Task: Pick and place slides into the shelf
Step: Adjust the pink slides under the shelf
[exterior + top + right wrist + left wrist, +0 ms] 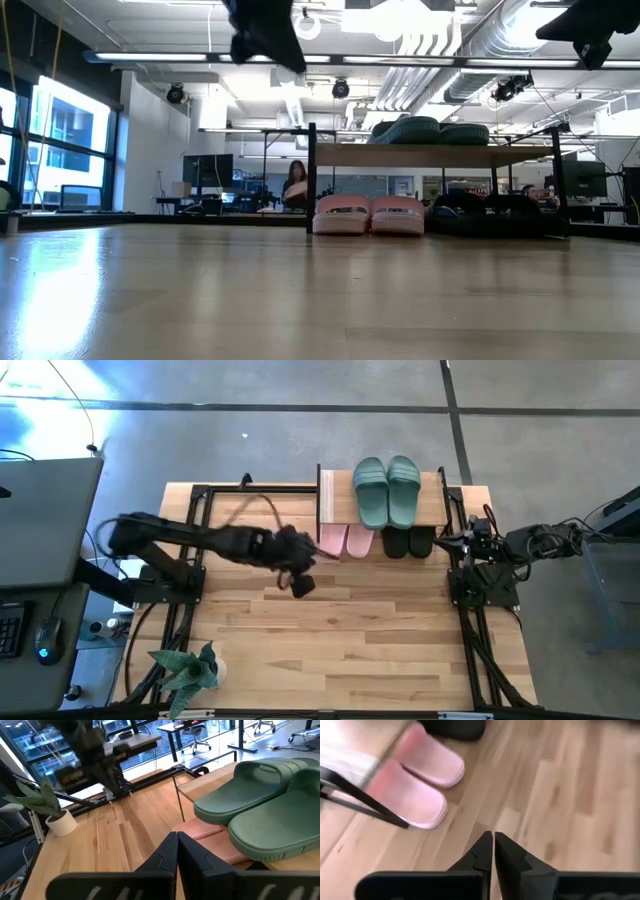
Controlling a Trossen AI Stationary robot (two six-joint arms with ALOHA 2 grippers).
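Left gripper [493,847] pinched closed, empty, near pink slides [417,785]. Right gripper [176,851] closed too, empty. Slides prob light, soft foam; grab by strap.

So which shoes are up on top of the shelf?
The green slides. They sit side by side on the shelf's top board, while the pink pair and the black pair sit underneath, heels poking out.

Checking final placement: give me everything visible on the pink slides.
The pink slides are a pair, pink fading to white, smooth and foam-like, each with one wide strap. They sit side by side on the lower level of the shelf, under its top board, ends poking out toward the table's middle. The black pair lies beside them. Nothing grips them; the left gripper is shut, empty, clear of them.
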